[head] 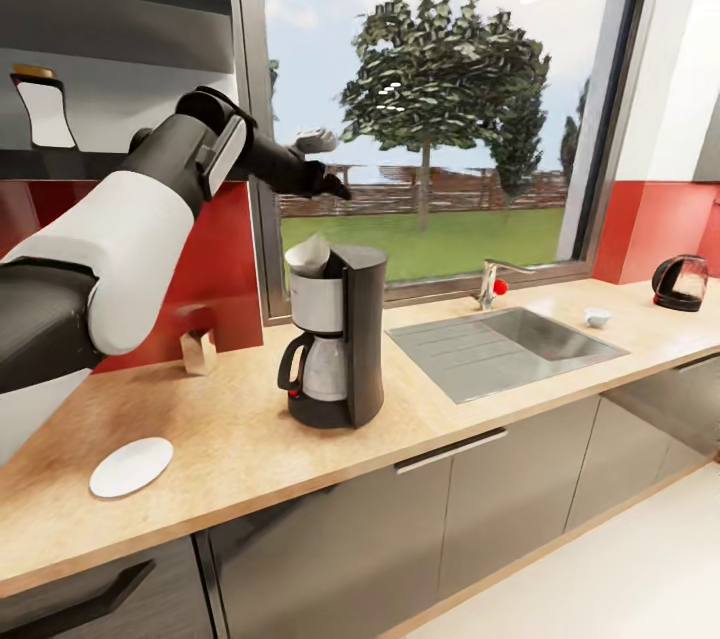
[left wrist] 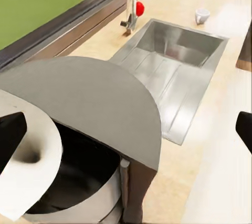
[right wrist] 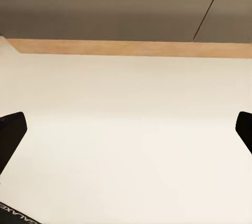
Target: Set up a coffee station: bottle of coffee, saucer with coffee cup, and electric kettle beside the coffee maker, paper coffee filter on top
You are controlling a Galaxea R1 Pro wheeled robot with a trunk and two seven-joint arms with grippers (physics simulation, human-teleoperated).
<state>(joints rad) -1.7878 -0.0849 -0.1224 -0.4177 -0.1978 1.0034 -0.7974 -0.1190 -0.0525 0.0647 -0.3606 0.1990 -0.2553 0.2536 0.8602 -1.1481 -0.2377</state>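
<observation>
The black coffee maker (head: 335, 334) stands on the light wood countertop (head: 240, 439). The white paper coffee filter (head: 308, 254) sits in its top basket. My left gripper (head: 337, 187) hovers open just above it, holding nothing. In the left wrist view the filter (left wrist: 31, 171) lies left of the grey lid (left wrist: 89, 103), between the spread fingers of my left gripper (left wrist: 127, 132). The saucer (head: 131, 467) lies at the counter's left front. The coffee cup (head: 598, 317) and the electric kettle (head: 681, 282) stand far right. The bottle of coffee (head: 42, 109) stands on the kitchen shelf (head: 70, 162). My right gripper (right wrist: 126, 129) hangs open over pale floor.
A steel sink (head: 520, 339) with a tap (head: 490, 284) is set into the counter right of the coffee maker. A small brownish glass object (head: 198, 351) stands by the red wall. A large window runs behind the counter. Grey cabinet fronts (head: 330, 539) lie below.
</observation>
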